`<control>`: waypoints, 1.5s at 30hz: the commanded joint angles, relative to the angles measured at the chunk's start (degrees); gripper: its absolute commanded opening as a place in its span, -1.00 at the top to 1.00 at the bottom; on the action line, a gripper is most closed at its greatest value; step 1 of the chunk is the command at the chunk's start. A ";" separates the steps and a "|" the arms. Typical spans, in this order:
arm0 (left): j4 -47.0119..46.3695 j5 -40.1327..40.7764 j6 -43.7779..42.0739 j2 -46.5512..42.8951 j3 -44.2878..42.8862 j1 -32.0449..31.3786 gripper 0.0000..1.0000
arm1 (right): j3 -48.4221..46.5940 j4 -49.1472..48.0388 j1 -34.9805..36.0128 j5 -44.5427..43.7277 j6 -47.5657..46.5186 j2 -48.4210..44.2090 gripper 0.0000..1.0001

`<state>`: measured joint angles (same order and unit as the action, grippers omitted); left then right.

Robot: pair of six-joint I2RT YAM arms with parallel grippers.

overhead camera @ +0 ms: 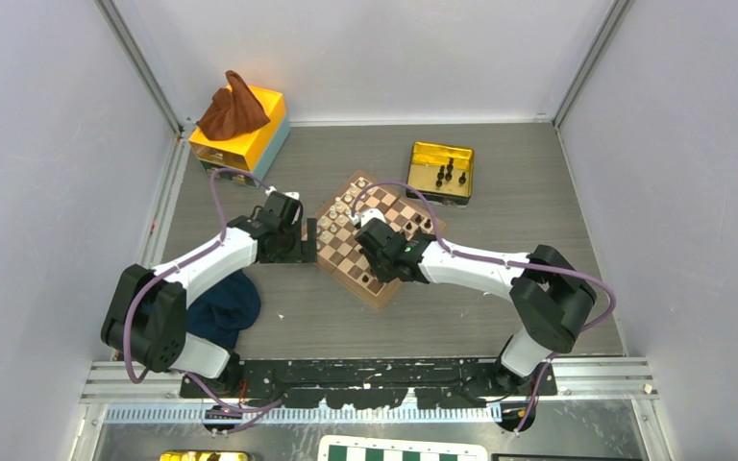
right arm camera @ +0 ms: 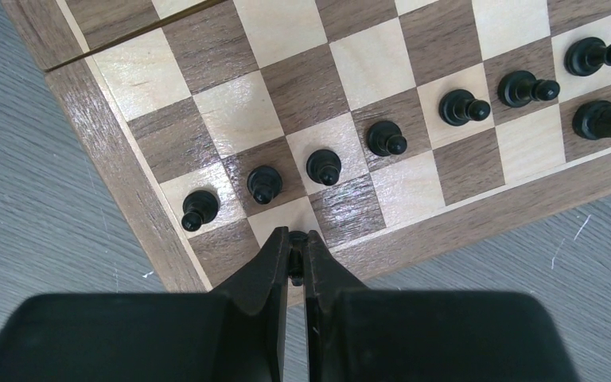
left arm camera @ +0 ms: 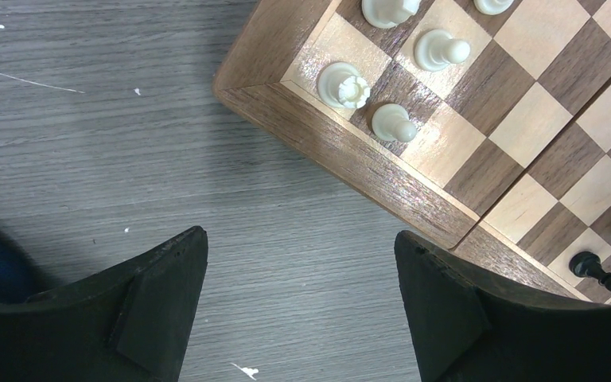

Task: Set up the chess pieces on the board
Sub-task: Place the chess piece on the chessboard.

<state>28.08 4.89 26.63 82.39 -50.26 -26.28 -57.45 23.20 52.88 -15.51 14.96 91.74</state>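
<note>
Wooden board (overhead camera: pixel 346 261) is seen mid-table from above, with left arm (overhead camera: pixel 213 254) and right arm (overhead camera: pixel 471 271) bent in toward it. Left wrist: left fingers (left arm camera: pixel 163 294) are spread wide over the table (left arm camera: pixel 87 159), just off the board's corner. Right wrist: right fingers (right arm camera: pixel 274 263) are pinched on a black chess piece (right arm camera: pixel 295 269) over the edge row.

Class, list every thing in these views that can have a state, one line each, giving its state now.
left gripper: open, empty, beside the board.
right gripper: shut on a black piece, above the board's edge row.
black pawns: standing in a row.
cream pieces: standing near a corner.
gold tin: open, black pieces inside.
</note>
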 commanded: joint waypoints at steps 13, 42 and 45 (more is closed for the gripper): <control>-1.19 0.04 0.53 -1.09 -1.16 -0.50 -0.75 | -2.97 0.17 0.37 0.65 -0.04 1.02 0.88; -1.22 0.30 0.61 -1.26 -0.89 -1.03 -0.75 | -5.22 3.36 0.43 -0.01 0.05 -2.68 0.38; -1.26 0.30 0.70 -1.26 -0.89 -1.05 -0.75 | -7.19 5.26 0.70 0.13 -0.17 -3.46 0.38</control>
<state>28.05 4.91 26.83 82.39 -50.26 -27.05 -60.16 26.96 52.90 -14.92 14.96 92.38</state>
